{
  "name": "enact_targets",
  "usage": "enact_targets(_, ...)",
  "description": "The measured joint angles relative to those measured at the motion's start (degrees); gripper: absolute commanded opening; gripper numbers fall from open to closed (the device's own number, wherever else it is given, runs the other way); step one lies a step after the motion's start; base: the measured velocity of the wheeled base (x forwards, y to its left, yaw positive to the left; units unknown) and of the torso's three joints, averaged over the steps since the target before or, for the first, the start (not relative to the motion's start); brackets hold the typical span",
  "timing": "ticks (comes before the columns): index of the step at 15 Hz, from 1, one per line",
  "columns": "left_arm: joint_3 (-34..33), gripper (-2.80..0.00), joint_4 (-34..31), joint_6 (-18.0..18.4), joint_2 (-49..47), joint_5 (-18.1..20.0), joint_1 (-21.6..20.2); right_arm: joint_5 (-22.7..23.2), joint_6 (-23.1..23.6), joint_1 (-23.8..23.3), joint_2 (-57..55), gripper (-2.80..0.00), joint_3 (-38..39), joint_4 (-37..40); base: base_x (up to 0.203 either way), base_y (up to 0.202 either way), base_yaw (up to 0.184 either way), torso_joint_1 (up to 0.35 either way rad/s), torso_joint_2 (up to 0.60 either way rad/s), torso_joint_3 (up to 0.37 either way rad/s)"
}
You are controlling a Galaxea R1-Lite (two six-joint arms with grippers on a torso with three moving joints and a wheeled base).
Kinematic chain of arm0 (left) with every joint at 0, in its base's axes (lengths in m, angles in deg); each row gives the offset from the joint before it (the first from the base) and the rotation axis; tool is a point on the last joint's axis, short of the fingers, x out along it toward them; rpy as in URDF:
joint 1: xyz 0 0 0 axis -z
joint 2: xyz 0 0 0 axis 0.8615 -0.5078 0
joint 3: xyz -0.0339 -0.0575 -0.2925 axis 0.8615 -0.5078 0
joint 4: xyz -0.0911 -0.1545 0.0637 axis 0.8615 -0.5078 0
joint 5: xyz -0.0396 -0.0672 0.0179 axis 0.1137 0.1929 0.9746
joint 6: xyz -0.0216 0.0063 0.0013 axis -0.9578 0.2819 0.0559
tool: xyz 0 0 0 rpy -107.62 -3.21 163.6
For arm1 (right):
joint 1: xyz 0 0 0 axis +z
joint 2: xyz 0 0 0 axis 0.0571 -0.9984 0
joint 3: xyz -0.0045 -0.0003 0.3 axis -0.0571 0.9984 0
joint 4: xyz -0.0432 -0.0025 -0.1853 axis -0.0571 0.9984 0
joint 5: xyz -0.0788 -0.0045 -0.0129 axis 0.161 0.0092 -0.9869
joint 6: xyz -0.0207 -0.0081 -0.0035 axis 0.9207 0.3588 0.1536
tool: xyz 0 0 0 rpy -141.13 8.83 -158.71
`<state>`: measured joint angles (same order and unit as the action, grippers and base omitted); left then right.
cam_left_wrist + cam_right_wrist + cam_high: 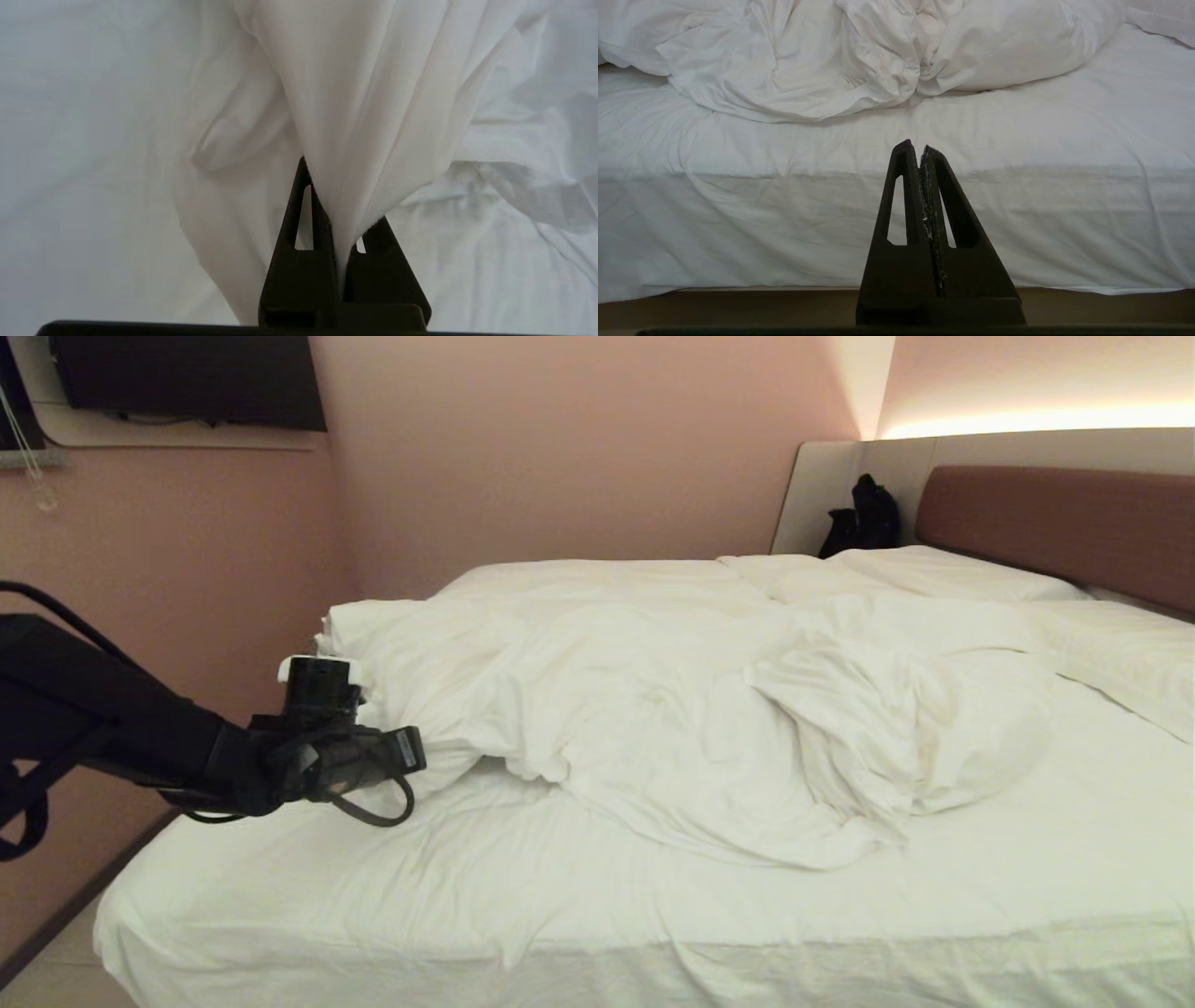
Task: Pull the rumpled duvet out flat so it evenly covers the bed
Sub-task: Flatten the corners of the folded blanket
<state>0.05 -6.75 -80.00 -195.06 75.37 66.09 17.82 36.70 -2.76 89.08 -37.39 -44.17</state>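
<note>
Left gripper (pixel 337 219) is clamped on a duvet (pixel 653 709) fold at the bed's (pixel 560 915) left end; its bulk lies rightward; right gripper (pixel 923 149) is parked shut.

A black bag (pixel 864 518) by the pillows (pixel 943 574), a wall-mounted television (pixel 187 378)

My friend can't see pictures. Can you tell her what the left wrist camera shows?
The left gripper is pinched shut on a bunch of the white duvet. The cloth fans out from the two black fingers in long folds, with wrinkled white bedding all around it.
</note>
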Motion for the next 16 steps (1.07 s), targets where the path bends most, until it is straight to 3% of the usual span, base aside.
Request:
enact_targets(4, -8.58, -2.8, 6.78, 1.81, 2.57, -1.52, -0.6, -0.02, -0.01, 0.0, 0.0, -2.8, 0.0, 0.05, 0.0, 0.0, 0.0, 0.0, 0.0, 0.0)
enact_targets(12, -19.26, -2.8, 6.81, 2.09, 17.42, -2.61, -7.13, 0.03, 0.01, 0.0, 0.0, -2.8, 0.0, -0.02, 0.0, 0.0, 0.0, 0.0, 0.0, 0.0)
enact_targets(16, -24.74, -2.8, 6.46, 3.97, 28.45, -2.59, -12.9, 0.03, 0.02, 0.0, 0.0, -2.8, 0.0, -0.04, 0.0, 0.0, 0.0, 0.0, 0.0, 0.0)
